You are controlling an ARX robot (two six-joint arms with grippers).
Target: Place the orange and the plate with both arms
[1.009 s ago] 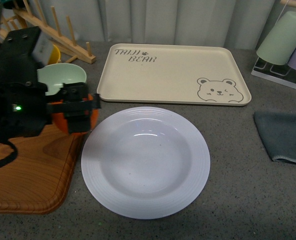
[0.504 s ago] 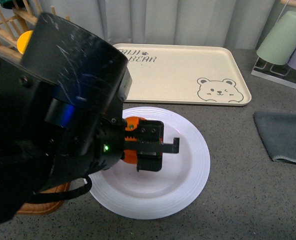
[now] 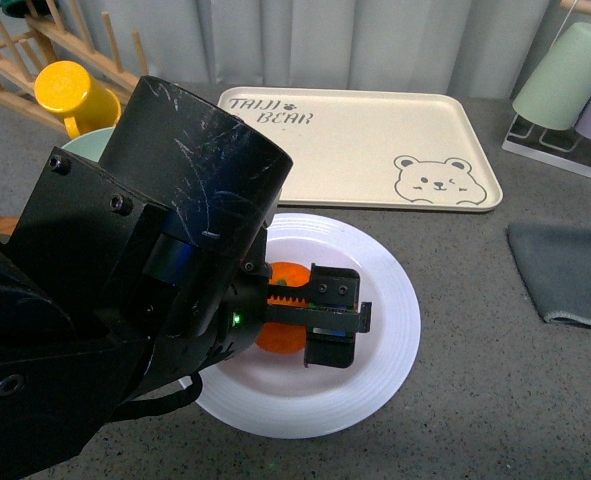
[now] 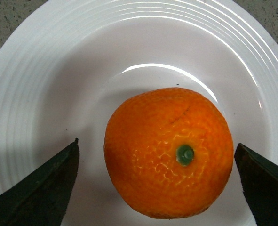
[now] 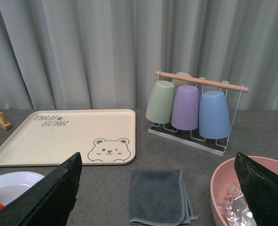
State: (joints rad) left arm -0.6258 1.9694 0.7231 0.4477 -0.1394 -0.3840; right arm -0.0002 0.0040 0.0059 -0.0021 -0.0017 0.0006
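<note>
The orange [image 4: 169, 150] lies in the well of the white ridged plate [image 4: 35, 70], its green stem dimple facing the left wrist camera. My left gripper [image 4: 156, 142] hovers right over it, open, one dark finger on each side with a gap to the peel. From the front, the left gripper [image 3: 335, 318] and its bulky black arm cover the plate's [image 3: 400, 300] left half, and only part of the orange [image 3: 283, 305] shows. My right gripper [image 5: 156, 154] is open and holds nothing, off to the right of the plate [image 5: 11, 183]; it is outside the front view.
The beige bear tray [image 3: 345, 150] lies behind the plate. A yellow mug [image 3: 70, 95], a pale green bowl [image 3: 80, 145] and a wooden rack [image 3: 35, 40] stand at back left. To the right are a grey cloth [image 3: 565, 270], a cup rack [image 5: 190, 108] and a pink bowl of ice [image 5: 251, 188].
The left arm swung right from the wooden board to the plate with the orange. The orange now rests in the plate and the fingers have parted from it.
</note>
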